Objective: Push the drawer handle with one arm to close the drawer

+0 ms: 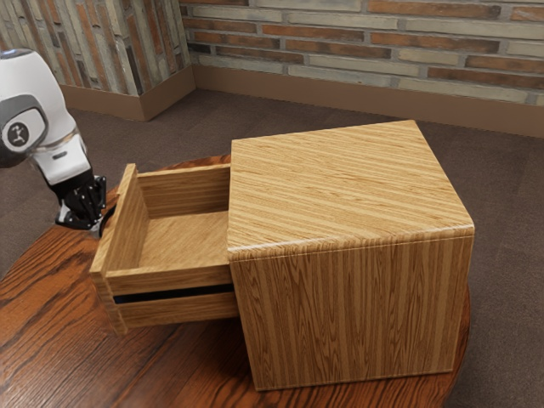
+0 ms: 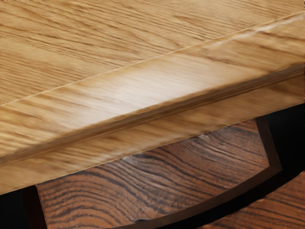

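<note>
one drawer (image 1: pixel 125 228), pulled out of its cabinet (image 1: pixel 348 187); one gripper (image 1: pixel 96 229) by the handle (image 2: pixel 248 191), clenched or released: cannot tell.

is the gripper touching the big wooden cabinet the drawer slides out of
Apart: in the exterior view, the pulled-out drawer spans the wide gap between the gripper and the cabinet.
</note>
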